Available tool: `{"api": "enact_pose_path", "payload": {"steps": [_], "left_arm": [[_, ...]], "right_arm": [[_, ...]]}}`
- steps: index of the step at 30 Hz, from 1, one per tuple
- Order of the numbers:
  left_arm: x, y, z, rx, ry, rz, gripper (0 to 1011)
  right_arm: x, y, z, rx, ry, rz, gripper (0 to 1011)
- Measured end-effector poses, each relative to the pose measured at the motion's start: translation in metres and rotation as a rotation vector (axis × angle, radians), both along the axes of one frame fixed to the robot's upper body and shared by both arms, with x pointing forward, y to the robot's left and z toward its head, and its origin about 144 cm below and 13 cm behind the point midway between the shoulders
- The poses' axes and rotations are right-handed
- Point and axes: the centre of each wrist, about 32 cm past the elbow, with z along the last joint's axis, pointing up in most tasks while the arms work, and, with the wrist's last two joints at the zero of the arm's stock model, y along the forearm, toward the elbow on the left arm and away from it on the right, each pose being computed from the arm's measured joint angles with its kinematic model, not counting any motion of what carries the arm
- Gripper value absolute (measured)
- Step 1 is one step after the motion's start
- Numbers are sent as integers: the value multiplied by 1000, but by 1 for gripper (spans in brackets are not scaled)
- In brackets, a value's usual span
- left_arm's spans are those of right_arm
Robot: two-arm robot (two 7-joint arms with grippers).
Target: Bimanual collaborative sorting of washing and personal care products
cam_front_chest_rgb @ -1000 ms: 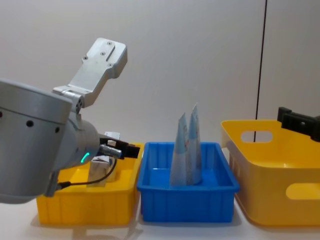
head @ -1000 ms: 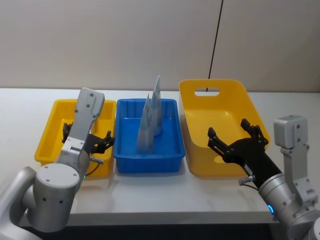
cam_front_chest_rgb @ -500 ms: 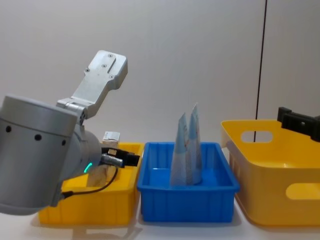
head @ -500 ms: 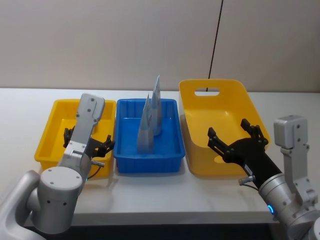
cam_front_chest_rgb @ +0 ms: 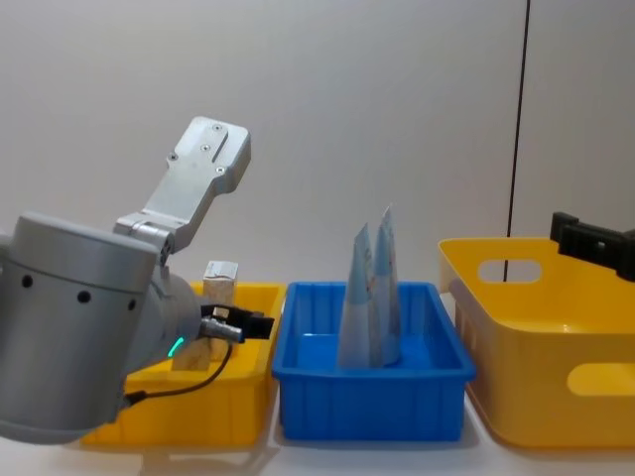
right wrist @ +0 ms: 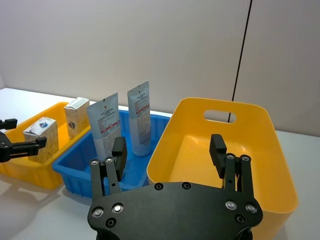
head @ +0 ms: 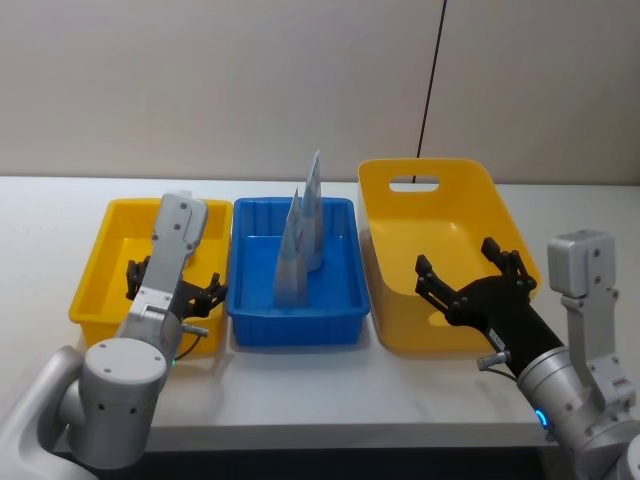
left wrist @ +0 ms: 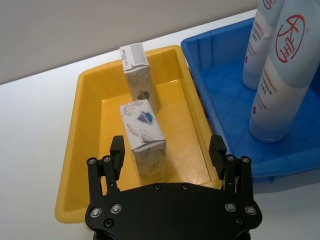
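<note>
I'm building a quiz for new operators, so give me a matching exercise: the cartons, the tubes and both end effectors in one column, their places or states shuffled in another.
1. cartons
2. tubes
3. left end effector
4. right end effector

A. standing in the blue bin
B. open, by the large yellow bin's front
C. standing in the small yellow bin
D. open, by the small yellow bin's front

Pairs: 1-C, 2-A, 3-D, 4-B

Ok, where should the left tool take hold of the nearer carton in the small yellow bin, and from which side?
Probably its upper part, across the two side faces, from above: the nearer carton sits apart from the yellow bin walls and the other carton, and the open left tool spans wider than it.
</note>
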Motion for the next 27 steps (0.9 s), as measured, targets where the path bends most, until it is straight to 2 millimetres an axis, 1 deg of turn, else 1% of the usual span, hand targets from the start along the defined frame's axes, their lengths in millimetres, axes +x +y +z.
{"api": "enact_pose_path", "payload": {"steps": [12,27], "left_arm": [[9,2,-9,-6,-11,12,1001],[16,8,-19,-11,-26,44,1002]], "right_arm": [[0,0,0,0,0,0,1000],[0,0,0,0,0,0,1000]]}}
